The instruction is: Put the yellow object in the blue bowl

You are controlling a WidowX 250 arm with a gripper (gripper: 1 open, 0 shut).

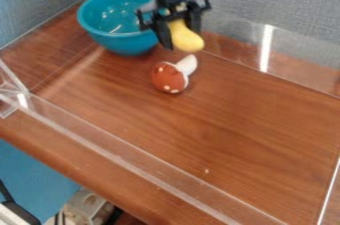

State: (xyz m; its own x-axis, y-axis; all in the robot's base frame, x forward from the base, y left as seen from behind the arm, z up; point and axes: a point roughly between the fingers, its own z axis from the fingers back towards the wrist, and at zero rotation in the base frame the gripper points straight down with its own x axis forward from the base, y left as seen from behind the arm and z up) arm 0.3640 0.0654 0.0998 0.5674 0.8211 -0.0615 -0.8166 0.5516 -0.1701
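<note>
A: Camera view, items listed left to right. First?

B: Clear plastic wall [80, 139], running along the near and left edges of the wooden table [226, 119], well below and left of the claw.

A: Next?

B: Blue bowl [117, 22]. Round, deep, glossy teal, plain. It sits just left of the claw and slightly lower; its right rim lies partly behind the claw's fingers.

A: The claw itself?

B: Gripper [177, 22], black, pointing down from the top edge, its jaws pinching the yellow object [185, 36].

A: Describe that item.

B: Small, smooth, yellow, curved like a banana, rounded at its lower end. Its upper part is hidden between the fingers; the lower part hangs out beneath them. It is lifted clear of the table, beside the bowl's right rim, not inside the bowl.

A: Anything beneath?

B: Mushroom toy [172, 74], red cap, white stem, lying on its side on the wood directly below the claw, apart from the yellow item.

A: To the right?

B: Bare tabletop, with the far transparent wall behind it.
</note>
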